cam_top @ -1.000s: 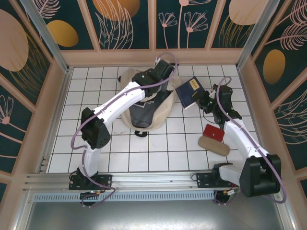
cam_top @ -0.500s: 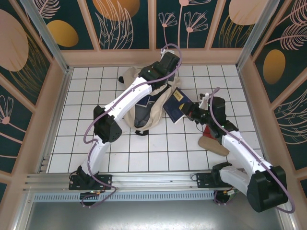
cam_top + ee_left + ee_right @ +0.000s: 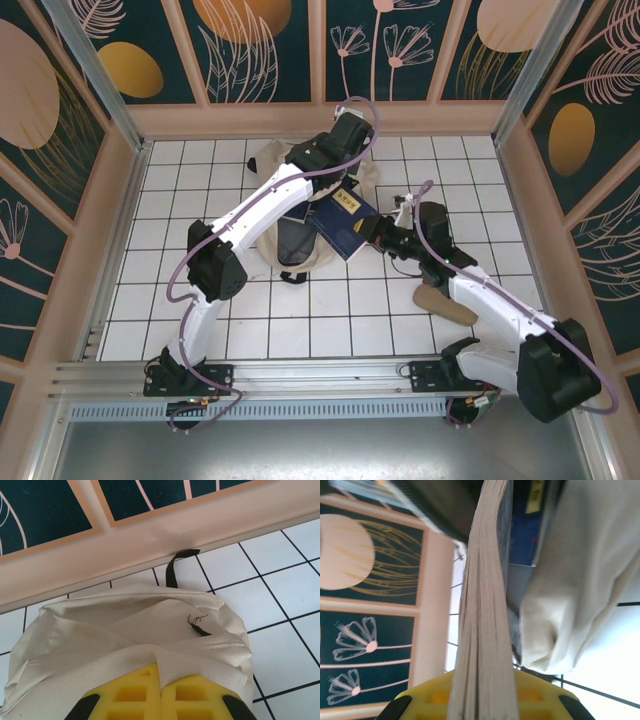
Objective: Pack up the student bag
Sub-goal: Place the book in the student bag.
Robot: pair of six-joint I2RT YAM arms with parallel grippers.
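Nearest the arm bases, a tan oblong pouch (image 3: 447,304) lies on the white gridded table (image 3: 160,300), just beside the right forearm. Beyond it, the right gripper (image 3: 481,700) is clamped on a navy book (image 3: 343,222). In the right wrist view the book's pale page edges run straight up between the yellow fingers (image 3: 435,702). The book's far end is at the mouth of the student bag (image 3: 125,625) (whether it touches the cream fabric there, I cannot tell). The bag lies mid-table toward the far side, with its dark interior showing beside the book. Farther on, the left gripper (image 3: 160,697) is pinched tight on a fold of the bag's upper fabric. Past that fold are a small zipper pull (image 3: 197,627) and a black strap loop (image 3: 173,569), which reaches the foot of the far wall (image 3: 150,530).
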